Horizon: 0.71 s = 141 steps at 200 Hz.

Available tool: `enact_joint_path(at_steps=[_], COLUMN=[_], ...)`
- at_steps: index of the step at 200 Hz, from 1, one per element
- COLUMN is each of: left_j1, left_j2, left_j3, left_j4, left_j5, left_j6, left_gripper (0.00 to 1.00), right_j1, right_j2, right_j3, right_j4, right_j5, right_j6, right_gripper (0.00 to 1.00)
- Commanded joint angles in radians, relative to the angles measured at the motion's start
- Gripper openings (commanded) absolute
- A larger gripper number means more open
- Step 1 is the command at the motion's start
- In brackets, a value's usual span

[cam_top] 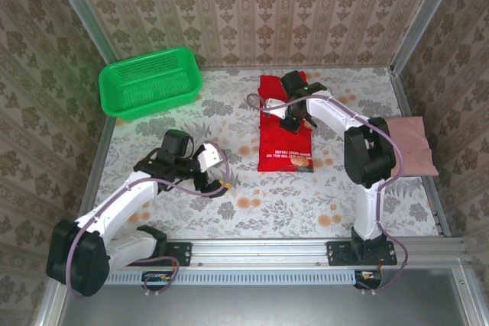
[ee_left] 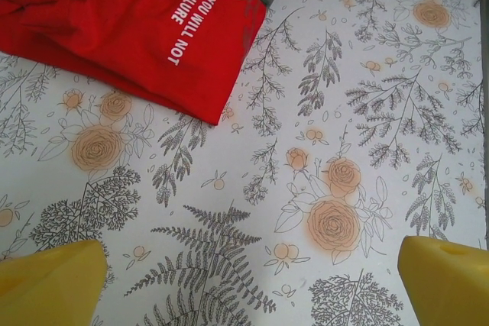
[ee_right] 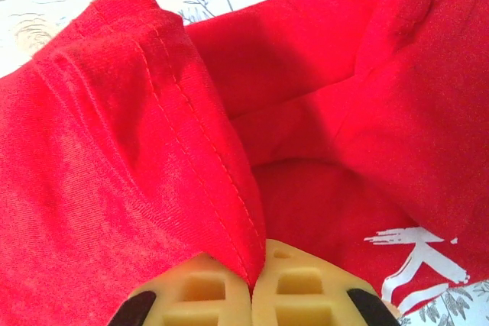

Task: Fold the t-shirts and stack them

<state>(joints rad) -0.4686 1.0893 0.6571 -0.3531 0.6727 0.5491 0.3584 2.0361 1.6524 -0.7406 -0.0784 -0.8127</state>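
Right gripper (ee_right: 252,284): yellow ribbed fingers pressed together, pinching a stitched hem fold of the red t-shirt (cam_top: 284,149). The shirt is soft knit with white lettering and lies rumpled from centre toward 12 o'clock. Left gripper (ee_left: 244,295): yellow fingers spread wide with nothing between them, over bare floral tablecloth (cam_top: 306,200) at 8 o'clock, near the shirt's lower corner. Pink t-shirt (cam_top: 412,146): plain, a flat rough rectangle at the 3 o'clock table edge, partly covered by the right arm's elbow (cam_top: 370,150). Green mesh basket (cam_top: 149,82): rigid plastic, at 10 o'clock, well apart from both shirts.
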Motion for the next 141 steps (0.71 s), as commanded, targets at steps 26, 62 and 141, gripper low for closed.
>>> enact_joint_path(at_steps=[26,62,141], left_j1=[0.003,0.001,-0.030], left_j2=[0.030,0.069,0.179], left_j3=[0.054,0.075,0.138], left_j4=[0.007,0.030,0.150], left_j5=[0.011,0.007,-0.022], left_j6=[-0.009,-0.007,-0.140], left_gripper=[1.00,1.00,1.00], right_j1=[-0.012,-0.012,-0.016], right_j2=[0.078,0.116,0.008], right_j3=[0.084,0.099,0.032], right_j4=[0.045,0.078,0.230], right_j5=[-0.008,0.017,0.120], right_j6=[-0.004,0.016,0.113], right_gripper=[0.00,0.00,0.70])
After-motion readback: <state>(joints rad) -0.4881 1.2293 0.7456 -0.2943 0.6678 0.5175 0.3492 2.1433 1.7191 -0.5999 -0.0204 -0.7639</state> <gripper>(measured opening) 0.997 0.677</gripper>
